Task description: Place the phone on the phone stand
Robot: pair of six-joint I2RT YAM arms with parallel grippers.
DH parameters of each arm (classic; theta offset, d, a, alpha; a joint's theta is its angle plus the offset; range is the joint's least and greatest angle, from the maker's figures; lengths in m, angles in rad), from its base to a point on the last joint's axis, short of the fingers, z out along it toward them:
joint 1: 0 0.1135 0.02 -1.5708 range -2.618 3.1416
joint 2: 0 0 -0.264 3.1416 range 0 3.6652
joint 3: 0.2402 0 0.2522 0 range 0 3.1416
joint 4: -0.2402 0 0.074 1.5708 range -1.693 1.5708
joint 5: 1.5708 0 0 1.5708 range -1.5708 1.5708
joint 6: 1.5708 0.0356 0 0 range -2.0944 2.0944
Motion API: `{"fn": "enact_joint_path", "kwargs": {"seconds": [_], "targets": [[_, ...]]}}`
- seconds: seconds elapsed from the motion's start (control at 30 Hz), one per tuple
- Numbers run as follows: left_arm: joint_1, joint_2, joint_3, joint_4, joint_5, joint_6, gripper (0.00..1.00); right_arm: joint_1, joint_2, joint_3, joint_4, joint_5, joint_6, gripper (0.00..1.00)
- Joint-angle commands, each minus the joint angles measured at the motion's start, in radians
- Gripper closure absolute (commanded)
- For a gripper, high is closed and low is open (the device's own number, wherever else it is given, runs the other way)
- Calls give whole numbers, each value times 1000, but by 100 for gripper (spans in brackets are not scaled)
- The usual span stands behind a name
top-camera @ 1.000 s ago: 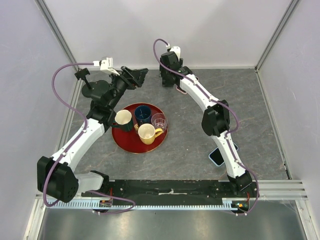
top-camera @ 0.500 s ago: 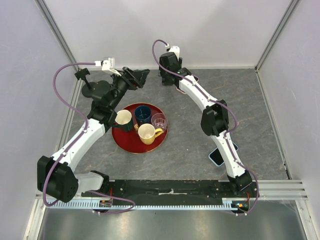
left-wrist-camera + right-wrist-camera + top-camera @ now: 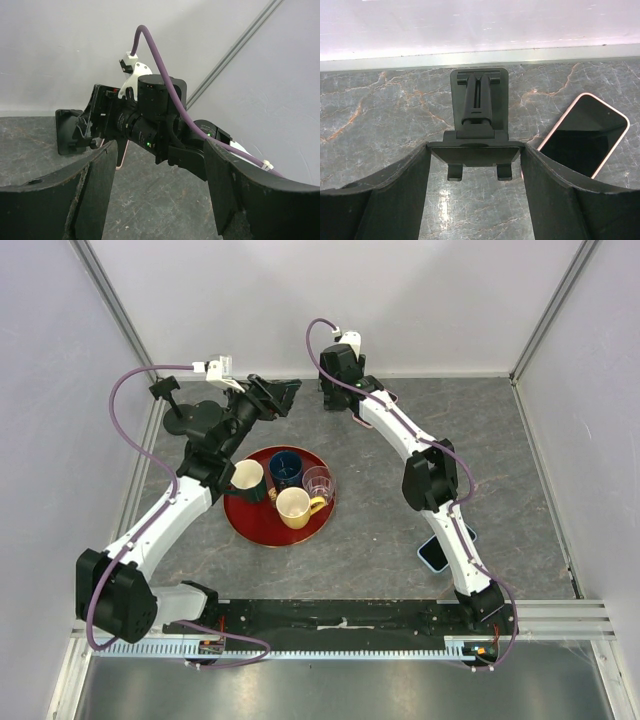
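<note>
The phone [image 3: 582, 135] lay flat and screen-up on the table [image 3: 370, 110], just beside the phone stand [image 3: 479, 125] and not yet on it. Nothing gripped it. The stand was unfolded, with its two support lips towards the right wrist camera.

The right gripper [image 3: 475, 155] hung directly before the stand with its fingers spread wide and the stand's plate between them. This position suggested alignment on the stand, or a pause before shifting sideways to the phone. The left gripper [image 3: 157, 165] was likewise spread, but empty. It was raised and aimed at the same corner from the other side, probably to assist or to steady the stand.

Limits of view:
- From above, the right arm covered the stand and all but a pink edge of the phone [image 3: 362, 420].
- Contact between the right fingers and the stand base could not be confirmed.
- A second phone-like slab [image 3: 435, 555] lay partly under the right arm near its base; its identity was unclear.
- A red tray [image 3: 262, 538] of cups sat well apart.
</note>
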Motion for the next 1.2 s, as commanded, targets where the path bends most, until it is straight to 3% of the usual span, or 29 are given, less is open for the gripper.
{"fn": "enact_joint_path", "kwargs": {"seconds": [0.0,0.03,0.2,0.53,0.67,0.97,1.17], "targets": [[-5,13,-3,56,-5,40,25,-7,8,-4,47,-12,7,24],[-5,13,-3,56,-4,40,25,-7,10,-4,48,-12,7,16],[-7,20,-3,58,4,36,25,-7,7,-4,47,-24,9,2],[-7,32,-8,53,-5,47,25,-11,-62,-57,65,-80,-7,2],[-7,38,-5,48,-4,50,25,-45,-70,-126,120,-339,-56,2],[-7,39,-6,45,-1,54,24,-77,-113,-246,191,-325,-163,2],[-7,49,-6,45,2,51,24,-106,-87,-260,249,-462,-191,2]]}}
